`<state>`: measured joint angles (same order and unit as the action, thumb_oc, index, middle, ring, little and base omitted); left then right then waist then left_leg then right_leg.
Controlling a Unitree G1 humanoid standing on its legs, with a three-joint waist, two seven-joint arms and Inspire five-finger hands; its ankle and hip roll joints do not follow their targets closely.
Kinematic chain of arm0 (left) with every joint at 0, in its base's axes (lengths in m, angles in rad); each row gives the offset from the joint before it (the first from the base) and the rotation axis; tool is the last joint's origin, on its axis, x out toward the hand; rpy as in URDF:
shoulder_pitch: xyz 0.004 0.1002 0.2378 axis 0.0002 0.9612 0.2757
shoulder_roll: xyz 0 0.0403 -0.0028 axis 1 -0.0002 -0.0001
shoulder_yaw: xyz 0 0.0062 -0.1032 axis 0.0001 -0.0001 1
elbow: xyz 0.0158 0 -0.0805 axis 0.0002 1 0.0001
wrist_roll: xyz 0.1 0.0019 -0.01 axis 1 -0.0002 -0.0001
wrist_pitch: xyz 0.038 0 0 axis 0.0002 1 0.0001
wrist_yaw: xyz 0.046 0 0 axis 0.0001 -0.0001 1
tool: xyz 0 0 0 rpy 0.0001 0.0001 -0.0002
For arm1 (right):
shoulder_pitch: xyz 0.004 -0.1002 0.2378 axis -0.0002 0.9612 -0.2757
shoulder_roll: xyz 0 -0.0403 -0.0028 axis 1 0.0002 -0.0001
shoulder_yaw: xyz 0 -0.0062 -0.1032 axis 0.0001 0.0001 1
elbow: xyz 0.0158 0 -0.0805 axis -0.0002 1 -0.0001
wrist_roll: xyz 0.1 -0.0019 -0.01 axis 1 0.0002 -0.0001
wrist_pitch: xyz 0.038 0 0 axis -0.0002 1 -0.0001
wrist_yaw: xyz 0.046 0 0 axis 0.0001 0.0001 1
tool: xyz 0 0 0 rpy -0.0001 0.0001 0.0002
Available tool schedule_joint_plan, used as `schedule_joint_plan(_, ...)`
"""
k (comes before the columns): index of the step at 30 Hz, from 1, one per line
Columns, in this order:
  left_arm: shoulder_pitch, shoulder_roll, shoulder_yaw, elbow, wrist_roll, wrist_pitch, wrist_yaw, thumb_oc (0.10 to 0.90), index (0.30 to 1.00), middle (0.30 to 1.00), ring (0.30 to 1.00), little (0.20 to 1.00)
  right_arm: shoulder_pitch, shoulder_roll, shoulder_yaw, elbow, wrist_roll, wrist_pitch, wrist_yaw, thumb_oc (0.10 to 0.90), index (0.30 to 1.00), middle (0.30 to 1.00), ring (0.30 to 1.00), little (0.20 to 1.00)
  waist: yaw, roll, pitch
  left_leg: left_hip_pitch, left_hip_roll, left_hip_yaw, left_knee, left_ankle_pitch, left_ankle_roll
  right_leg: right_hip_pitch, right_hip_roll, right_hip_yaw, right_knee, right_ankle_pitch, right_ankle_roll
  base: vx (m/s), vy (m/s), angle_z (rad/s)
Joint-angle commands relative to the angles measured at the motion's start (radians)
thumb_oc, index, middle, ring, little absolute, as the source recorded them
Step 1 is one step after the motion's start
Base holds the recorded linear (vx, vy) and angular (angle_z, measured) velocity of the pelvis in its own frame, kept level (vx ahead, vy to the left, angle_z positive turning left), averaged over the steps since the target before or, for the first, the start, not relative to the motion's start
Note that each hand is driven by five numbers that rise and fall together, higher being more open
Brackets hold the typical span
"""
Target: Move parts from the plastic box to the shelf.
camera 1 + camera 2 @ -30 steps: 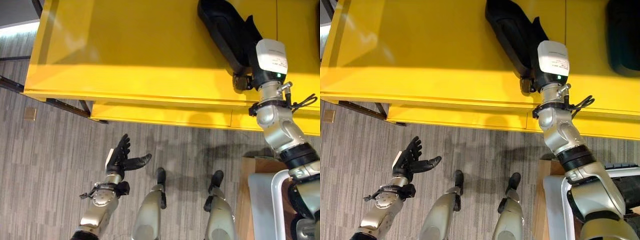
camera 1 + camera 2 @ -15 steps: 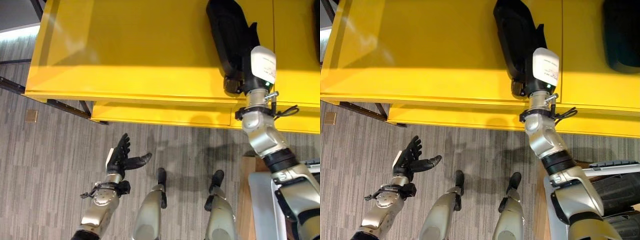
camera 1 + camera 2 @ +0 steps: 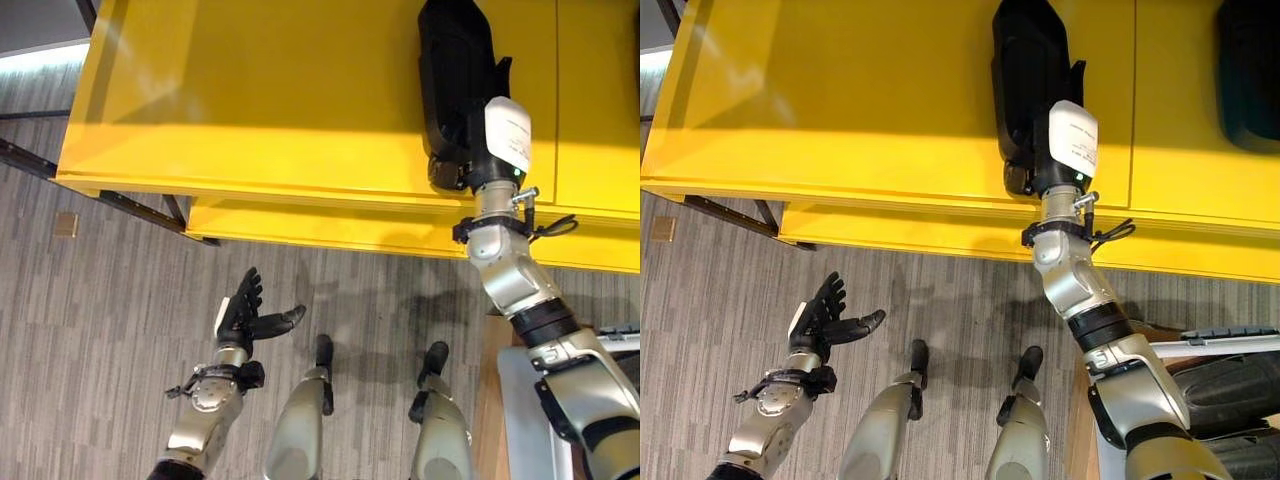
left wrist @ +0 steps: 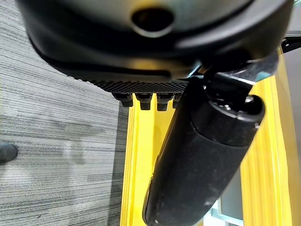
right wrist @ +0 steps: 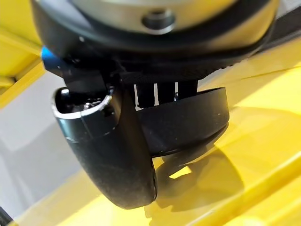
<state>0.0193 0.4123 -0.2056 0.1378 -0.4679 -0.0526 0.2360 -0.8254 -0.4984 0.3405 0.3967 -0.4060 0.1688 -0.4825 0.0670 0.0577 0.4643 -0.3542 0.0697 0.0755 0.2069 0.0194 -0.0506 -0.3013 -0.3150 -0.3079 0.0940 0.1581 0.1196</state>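
Right hand point(image 3: 478, 120) gripping black part point(image 3: 452, 60), yellow shelf point(image 3: 250, 100), no legible labels

The shelf point(image 3: 260, 110) is bright yellow; the part point(image 3: 452, 75) glossy black; the floor point(image 3: 90, 330) grey, streaked like woodgrain.

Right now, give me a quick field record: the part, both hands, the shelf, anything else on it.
part: long black part lying on the yellow shelf, near its front edge
right hand: right hand at the part's near end, fingers curled around it in the right wrist view
left hand: left hand low over the floor, fingers straight, holding nothing
other: second dark part on the shelf, further right
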Motion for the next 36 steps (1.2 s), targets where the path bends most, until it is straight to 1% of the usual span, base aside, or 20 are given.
schedule_joint_plan(1,0.035,0.047,0.018,-0.099,-0.012,-0.086,0.026,0.900,1.000,1.000,1.000,1.000,-0.099,-0.010,-0.024,-0.088,0.017,-0.063,-0.071,0.400,0.300,0.300,0.300,0.300,0.017,-0.015,-0.041,-0.004,0.041,0.009,0.053,-0.066,-0.018,0.061,-0.051,-0.010,0.146,-0.164,0.045,0.00,0.000,0.00)
schedule_joint_plan(12,0.036,0.051,0.021,-0.100,-0.012,-0.090,0.027,0.900,1.000,1.000,1.000,1.000,-0.148,-0.035,-0.033,-0.076,0.026,-0.060,-0.091,0.400,0.300,0.300,0.300,0.300,0.022,-0.015,-0.043,-0.006,0.037,0.010,0.052,-0.068,-0.015,0.059,-0.054,-0.010,0.146,-0.160,0.044,0.00,0.003,0.01)
schedule_joint_plan(23,0.036,0.054,0.020,-0.101,-0.015,-0.092,0.030,0.900,1.000,1.000,1.000,1.000,-0.177,-0.043,-0.023,-0.055,0.034,-0.060,-0.091,0.400,0.300,0.300,0.300,0.300,0.026,-0.013,-0.042,-0.009,0.037,0.009,0.054,-0.066,-0.016,0.056,-0.053,-0.010,0.150,-0.161,0.045,0.00,0.000,0.00)
schedule_joint_plan(24,0.035,0.055,0.019,-0.100,-0.015,-0.093,0.030,0.900,1.000,1.000,1.000,1.000,-0.186,-0.043,-0.023,-0.048,0.041,-0.059,-0.092,0.837,0.912,0.912,0.912,0.912,0.027,-0.014,-0.042,-0.010,0.038,0.010,0.053,-0.066,-0.017,0.055,-0.052,-0.010,0.150,-0.162,0.045,0.00,0.000,0.00)
schedule_joint_plan(25,0.034,0.054,0.018,-0.099,-0.017,-0.093,0.032,0.900,1.000,1.000,1.000,1.000,-0.192,-0.039,-0.021,-0.045,0.049,-0.060,-0.092,0.900,1.000,1.000,1.000,1.000,0.028,-0.014,-0.042,-0.011,0.038,0.009,0.052,-0.066,-0.017,0.053,-0.051,-0.009,0.152,-0.162,0.044,0.00,0.000,0.00)
schedule_joint_plan(30,0.033,0.055,0.021,-0.099,-0.015,-0.090,0.034,0.900,1.000,1.000,1.000,1.000,-0.190,-0.042,-0.018,-0.081,0.043,-0.062,-0.078,0.900,1.000,1.000,1.000,1.000,0.023,-0.018,-0.041,-0.010,0.040,0.010,0.054,-0.066,-0.016,0.052,-0.052,-0.007,0.156,-0.163,0.043,0.00,0.000,0.00)
schedule_joint_plan(31,0.034,0.053,0.025,-0.097,-0.012,-0.086,0.035,0.900,1.000,1.000,1.000,1.000,-0.186,-0.043,-0.021,-0.129,0.037,-0.068,-0.075,0.900,1.000,1.000,1.000,1.000,0.021,-0.021,-0.041,-0.009,0.041,0.011,0.057,-0.068,-0.016,0.052,-0.052,-0.006,0.157,-0.162,0.044,0.00,0.000,0.00)
schedule_joint_plan(32,0.034,0.053,0.025,-0.097,-0.012,-0.086,0.035,0.900,1.000,1.000,1.000,1.000,-0.185,-0.043,-0.022,-0.130,0.037,-0.067,-0.074,0.900,1.000,1.000,1.000,1.000,0.021,-0.021,-0.041,-0.009,0.041,0.011,0.057,-0.068,-0.016,0.052,-0.052,-0.006,0.157,-0.162,0.044,0.00,0.000,0.00)
schedule_joint_plan(36,0.031,0.046,0.031,-0.096,-0.009,-0.077,0.043,0.900,1.000,1.000,1.000,1.000,-0.157,-0.032,-0.029,-0.225,0.030,-0.081,-0.057,0.900,1.000,1.000,1.000,1.000,0.014,-0.029,-0.040,-0.010,0.044,0.013,0.062,-0.070,-0.015,0.050,-0.051,-0.002,0.160,-0.161,0.044,0.00,0.000,0.00)
